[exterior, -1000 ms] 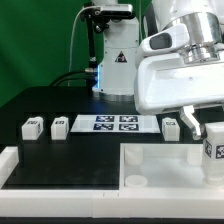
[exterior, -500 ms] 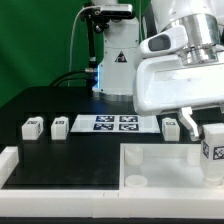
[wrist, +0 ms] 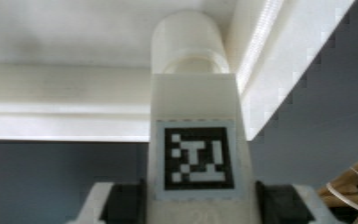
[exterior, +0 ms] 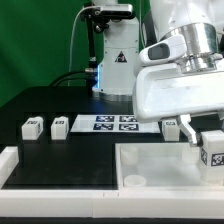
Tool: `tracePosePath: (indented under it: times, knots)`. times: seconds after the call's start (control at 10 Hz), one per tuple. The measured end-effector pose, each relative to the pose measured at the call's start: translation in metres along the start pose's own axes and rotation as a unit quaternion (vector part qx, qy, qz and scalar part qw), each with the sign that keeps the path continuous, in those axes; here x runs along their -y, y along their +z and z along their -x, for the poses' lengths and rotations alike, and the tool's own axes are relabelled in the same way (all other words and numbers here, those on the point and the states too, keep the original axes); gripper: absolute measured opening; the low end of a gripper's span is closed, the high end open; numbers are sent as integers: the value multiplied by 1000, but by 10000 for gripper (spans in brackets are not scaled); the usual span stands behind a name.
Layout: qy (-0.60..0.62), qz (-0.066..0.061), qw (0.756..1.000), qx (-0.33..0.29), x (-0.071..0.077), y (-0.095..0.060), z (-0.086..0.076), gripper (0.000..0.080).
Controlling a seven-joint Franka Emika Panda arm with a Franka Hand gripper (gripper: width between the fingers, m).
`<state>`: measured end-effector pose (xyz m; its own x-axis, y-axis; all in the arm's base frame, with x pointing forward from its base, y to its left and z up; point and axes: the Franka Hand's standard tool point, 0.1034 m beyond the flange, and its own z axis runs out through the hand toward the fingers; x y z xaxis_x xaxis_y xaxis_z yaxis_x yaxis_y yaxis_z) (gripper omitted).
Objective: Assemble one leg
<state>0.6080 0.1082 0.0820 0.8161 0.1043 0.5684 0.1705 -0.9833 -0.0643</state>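
The leg [exterior: 213, 155] is up at the exterior view's right edge, standing upright with its square tag facing the camera, and the gripper [exterior: 209, 140] has it clenched between its jaws. From the wrist view the leg [wrist: 194, 120] runs straight out from the gripper [wrist: 194, 203], a jaw pressed against each side of it, tag in plain sight. It hangs over the right part of the white tray [exterior: 60, 173], close to a raised wall; I cannot tell whether its lower end touches.

Farther out on the black tabletop [exterior: 40, 148], three spare blocks lie apart from one another: two [exterior: 32, 127] [exterior: 59, 126] on the exterior view's left and one [exterior: 171, 127] just beside the arm. The marker board [exterior: 116, 123] lies flat between them.
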Motion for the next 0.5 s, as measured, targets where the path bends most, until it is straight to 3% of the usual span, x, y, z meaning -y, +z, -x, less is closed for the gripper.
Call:
tracePosePath:
  times: [0.1,0.2,0.3,0.5]
  knots:
    - [0,0,1000,1,0,0,0,292]
    - [0,-1,1000,5,0,1,1,368]
    - [0,-1,1000,6,0,1,1,368]
    - [0,-1,1000,6,0,1,2,603]
